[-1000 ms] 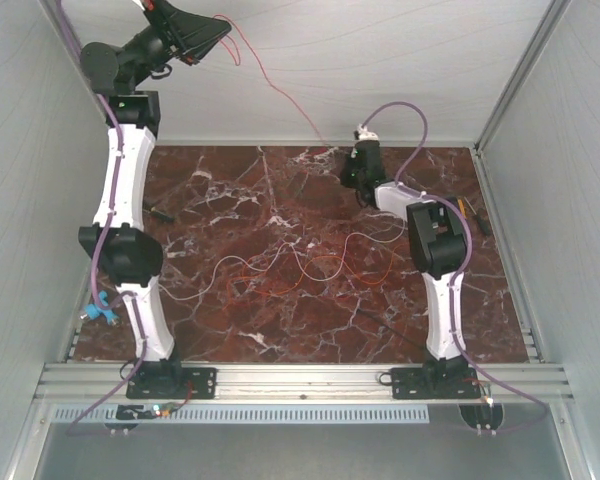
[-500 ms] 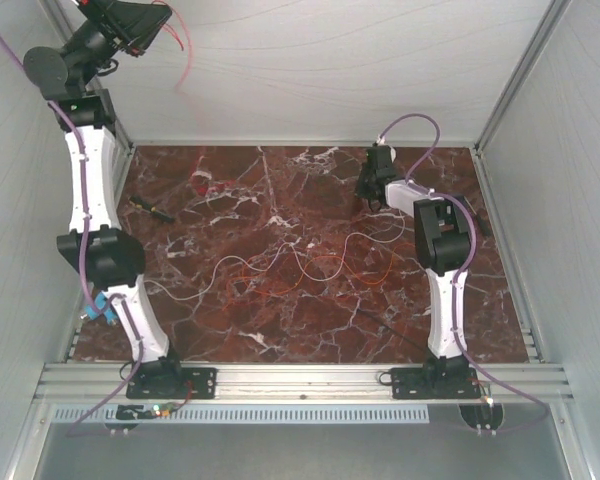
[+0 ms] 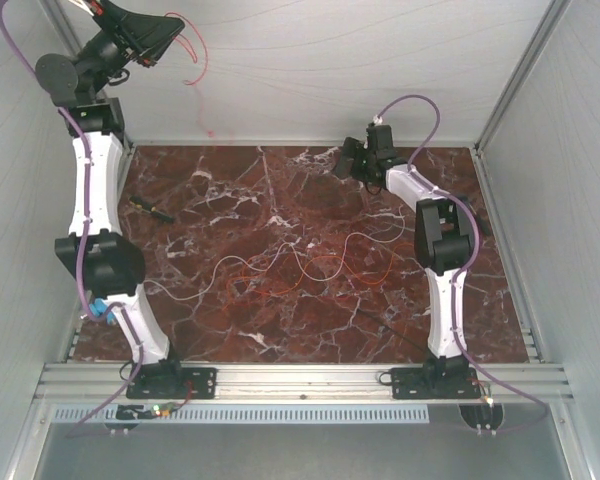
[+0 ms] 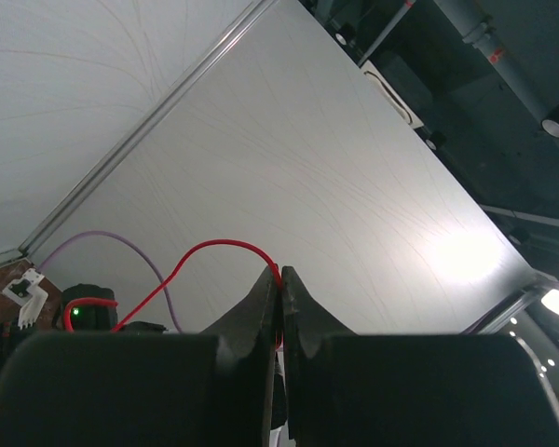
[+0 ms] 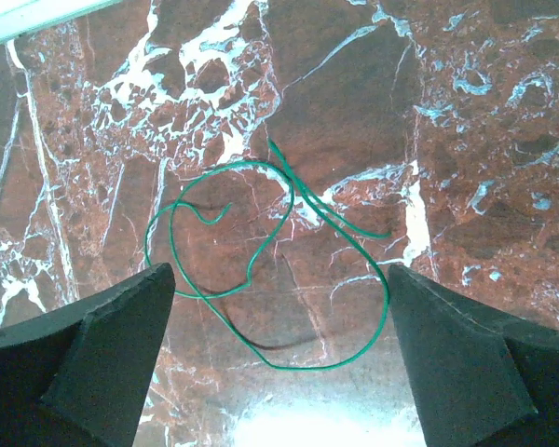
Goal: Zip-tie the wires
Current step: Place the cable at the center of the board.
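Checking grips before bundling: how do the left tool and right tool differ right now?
The left tool is shut on a red wire, high against the white wall; the right tool is open, empty, low over a green wire loop on the marble. Both are black.

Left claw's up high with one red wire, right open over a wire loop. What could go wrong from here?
1. The left claw pinches the red wire high above the table, the rest dangling; it may slip out or snag.
2. The right claw hangs open over a looped wire lying flat, far from the other wires mid-table; a grab could miss.
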Tool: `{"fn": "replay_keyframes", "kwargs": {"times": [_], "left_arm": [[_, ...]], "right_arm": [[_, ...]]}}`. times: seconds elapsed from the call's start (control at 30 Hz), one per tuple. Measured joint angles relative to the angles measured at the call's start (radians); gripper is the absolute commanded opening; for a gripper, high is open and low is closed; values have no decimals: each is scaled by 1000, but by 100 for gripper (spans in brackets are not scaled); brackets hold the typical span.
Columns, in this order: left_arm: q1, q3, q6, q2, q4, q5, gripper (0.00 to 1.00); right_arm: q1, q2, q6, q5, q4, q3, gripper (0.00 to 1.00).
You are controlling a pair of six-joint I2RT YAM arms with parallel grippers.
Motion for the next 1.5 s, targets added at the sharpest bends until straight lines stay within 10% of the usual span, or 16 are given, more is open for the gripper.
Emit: {"fn": "replay_keyframes", "kwargs": {"times": [0.43, 0.77, 1.1, 1.5], "left_arm": [[-81, -41, 26, 0, 4, -6, 0], [-164, -132, -4, -12, 58, -19, 0], [-205, -187, -37, -52, 107, -37, 0], [-284, -103, -60, -46, 123, -54, 0]], "right_arm": [[35, -111, -95, 159, -361, 134, 98], [76, -607, -280, -138, 80, -520, 98], [218, -615, -355, -446, 375, -537, 98], [255, -425, -397, -311, 458, -355, 88]]}}
